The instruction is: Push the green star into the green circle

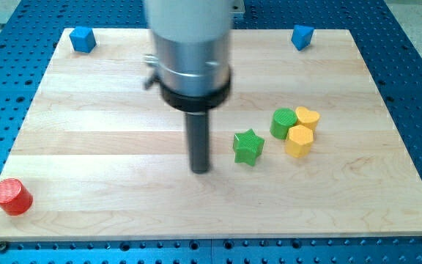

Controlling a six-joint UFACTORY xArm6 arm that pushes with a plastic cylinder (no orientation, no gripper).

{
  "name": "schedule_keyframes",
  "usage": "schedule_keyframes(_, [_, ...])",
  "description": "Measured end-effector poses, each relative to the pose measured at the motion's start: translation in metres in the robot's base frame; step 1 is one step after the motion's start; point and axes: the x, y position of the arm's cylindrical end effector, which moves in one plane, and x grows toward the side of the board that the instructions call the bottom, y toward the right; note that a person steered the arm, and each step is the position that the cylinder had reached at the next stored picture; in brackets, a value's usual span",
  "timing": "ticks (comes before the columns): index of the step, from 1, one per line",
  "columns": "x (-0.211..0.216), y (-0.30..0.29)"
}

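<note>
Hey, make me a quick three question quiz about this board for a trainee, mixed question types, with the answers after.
1. True or false: my tip is touching the green star.
2. Which block sits at the view's bottom left? A) red cylinder B) yellow heart C) blue block
3. Fill in: the green circle lies to the star's upper ____ in the view.

Key: 1 false, a gap shows between them; 2 A; 3 right.

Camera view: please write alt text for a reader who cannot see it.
My tip rests on a wooden board, just left of the green star. The green circle lies right of the star, touching two yellow blocks.
</note>
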Motion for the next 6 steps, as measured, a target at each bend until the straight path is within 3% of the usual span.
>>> schedule_keyframes(1, [-0.011, 0.051])
schedule_keyframes(2, [-0.018, 0.064])
schedule_keyframes(3, [0.012, 0.014])
schedule_keyframes(5, [-0.051, 0.013])
schedule_keyframes(6, [-0.051, 0.056])
